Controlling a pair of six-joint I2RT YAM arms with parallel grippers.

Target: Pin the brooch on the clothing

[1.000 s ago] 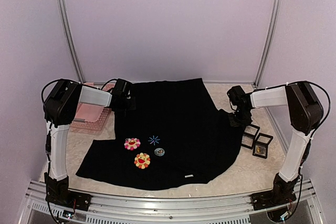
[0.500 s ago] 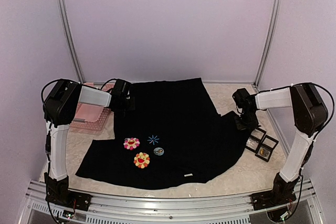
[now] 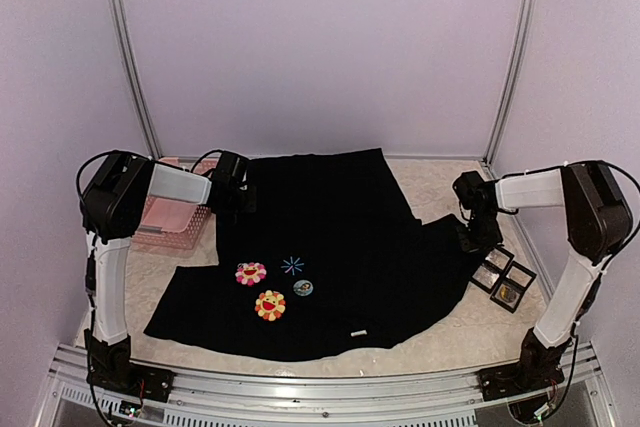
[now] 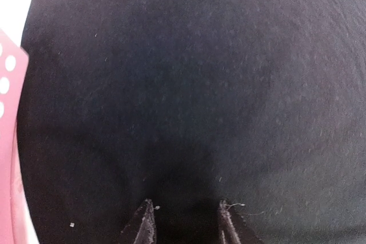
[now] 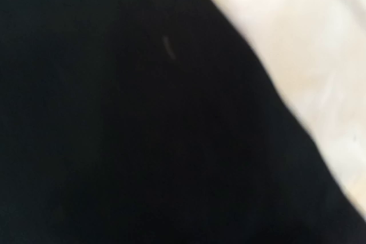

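Left claw (image 4: 184, 224) fingers apart over large black T-shirt (image 3: 340, 227), toward far-left table (image 3: 470, 335) corner. Right claw (image 3: 478, 237) near right edge: fingers unseen, wrist view blurred; claw shut.

No legible text was found; the white hem label (image 3: 358, 334) on the clothing (image 3: 350, 237) was too small to read.

The left arm (image 3: 108, 287) and the right arm (image 3: 568, 292) have white tube links, bulky black joints and thin black cables.
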